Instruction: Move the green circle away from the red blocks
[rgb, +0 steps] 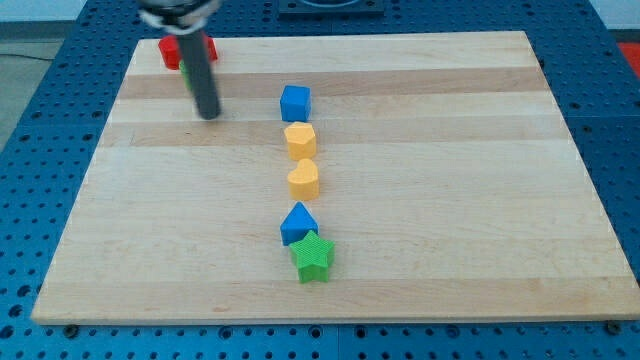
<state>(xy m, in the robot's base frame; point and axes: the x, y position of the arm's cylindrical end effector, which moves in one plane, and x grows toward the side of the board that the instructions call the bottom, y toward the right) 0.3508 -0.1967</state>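
At the far left corner of the tabletop (450, 150), the green circle is not clearly visible; I judge it sits behind my rod, against the red blocks (172, 50). My tip (208, 115) is moving just nearer than them, touching nothing I can see. The arm has no hand, so nothing opens or closes.

To do this well, I should bring my tip between the circle and the red blocks, then push straight through the circle's centre toward the open near-left wood. That line stays well clear of the central column: blue cube (295, 102), two yellow blocks (301, 158), blue block (298, 223) and green star (313, 257).
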